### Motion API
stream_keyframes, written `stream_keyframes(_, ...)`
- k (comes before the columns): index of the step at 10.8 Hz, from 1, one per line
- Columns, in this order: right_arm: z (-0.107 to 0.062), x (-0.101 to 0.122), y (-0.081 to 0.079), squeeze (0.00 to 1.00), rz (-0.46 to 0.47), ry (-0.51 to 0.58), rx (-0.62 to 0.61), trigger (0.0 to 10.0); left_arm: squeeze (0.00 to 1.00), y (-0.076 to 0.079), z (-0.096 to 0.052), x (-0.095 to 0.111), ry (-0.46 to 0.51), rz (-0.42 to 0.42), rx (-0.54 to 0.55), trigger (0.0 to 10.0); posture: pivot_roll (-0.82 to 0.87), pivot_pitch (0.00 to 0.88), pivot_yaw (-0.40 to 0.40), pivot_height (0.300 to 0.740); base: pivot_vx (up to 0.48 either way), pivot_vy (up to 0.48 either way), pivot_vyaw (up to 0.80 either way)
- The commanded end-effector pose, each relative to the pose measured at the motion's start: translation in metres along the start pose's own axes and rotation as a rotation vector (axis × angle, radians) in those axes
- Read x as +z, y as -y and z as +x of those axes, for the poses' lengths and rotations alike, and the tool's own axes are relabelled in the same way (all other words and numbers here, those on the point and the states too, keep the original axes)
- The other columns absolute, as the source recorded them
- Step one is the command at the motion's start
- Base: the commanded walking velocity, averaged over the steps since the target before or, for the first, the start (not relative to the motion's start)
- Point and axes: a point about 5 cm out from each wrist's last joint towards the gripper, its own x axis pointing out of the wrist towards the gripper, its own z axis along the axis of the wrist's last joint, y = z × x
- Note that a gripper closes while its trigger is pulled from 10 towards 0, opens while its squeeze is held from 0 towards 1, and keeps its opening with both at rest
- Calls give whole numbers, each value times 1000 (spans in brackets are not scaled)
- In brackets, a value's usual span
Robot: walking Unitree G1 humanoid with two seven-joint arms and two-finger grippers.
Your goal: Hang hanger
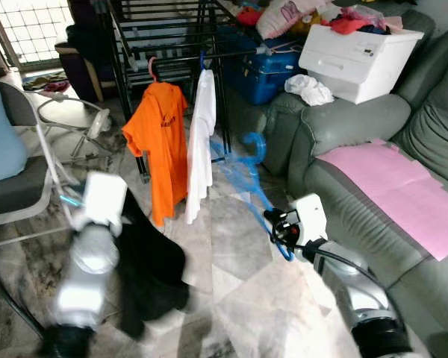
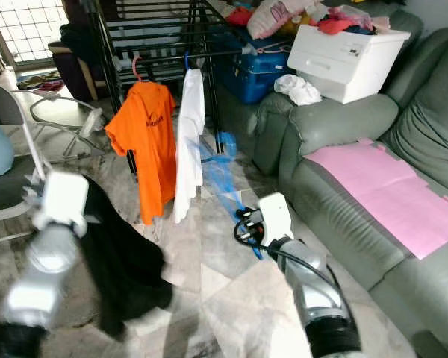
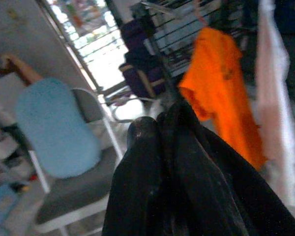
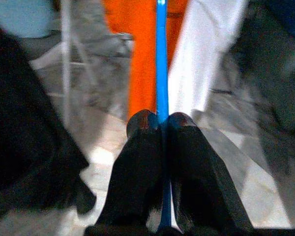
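The blue hanger (image 1: 248, 170) is clamped between the right gripper's (image 4: 160, 120) closed fingers, held low above the floor, well short of the black drying rack (image 1: 172, 52), so the hanging is not yet done. The left gripper (image 3: 155, 129) pinches a black garment (image 1: 145, 261). An orange shirt (image 1: 160, 145) and white shirt (image 1: 201, 130) already hang on the rail

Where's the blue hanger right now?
The blue hanger is pinched in the right gripper, reaching up toward the drying rack, just right of the white shirt and in front of the grey sofa.
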Motion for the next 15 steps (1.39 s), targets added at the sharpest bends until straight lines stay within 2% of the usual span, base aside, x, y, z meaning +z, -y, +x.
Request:
stream_keyframes(1,0,18,-7,0,-34,44,138,10000,0,-14,13,11,20,3,67,10000,18,0,-13,740,0,0,0)
stream_keyframes(2,-6,21,-19,0,-68,27,298,10000,0,-16,21,18,56,-11,73,10000,12,0,-11,740,0,0,0)
stream_keyframes(3,-10,22,-24,0,-61,17,371,10000,0,-16,23,20,76,-9,73,10000,12,0,-11,740,0,0,0)
stream_keyframes(4,-19,18,-31,0,-47,-27,504,10000,0,-13,21,25,126,19,63,10000,14,0,-13,740,0,0,0)
stream_keyframes(5,-22,16,-31,0,-39,-49,538,10000,0,-12,19,28,153,48,64,10000,20,0,-19,740,0,0,0)
stream_keyframes(6,-23,18,-29,0,-34,-59,559,10000,0,-12,17,31,182,37,39,10000,22,0,-23,740,0,0,0)
stream_keyframes(7,-21,19,-27,0,-50,-63,546,10000,0,-11,15,38,236,20,-11,10000,23,0,-25,740,0,0,0)
stream_keyframes(9,-16,19,-23,0,-55,-67,528,10000,0,-8,4,59,369,-92,-151,10000,29,0,-29,740,0,0,0)
stream_keyframes(10,-11,18,-24,0,-42,-72,514,10000,0,-5,-4,75,460,-159,-229,10000,31,0,-33,740,0,0,0)
stream_keyframes(11,-6,17,-26,0,14,-77,499,10000,0,-1,-13,91,537,-176,-296,10000,37,0,-38,740,0,0,0)
stream_keyframes(13,3,10,-19,0,49,-105,394,10000,0,-3,-20,101,587,-177,-339,10000,43,2,-41,740,0,0,0)
stream_keyframes(15,10,3,7,0,144,-150,176,10000,0,-10,-22,94,565,-160,-326,10000,47,1,-44,740,0,0,0)
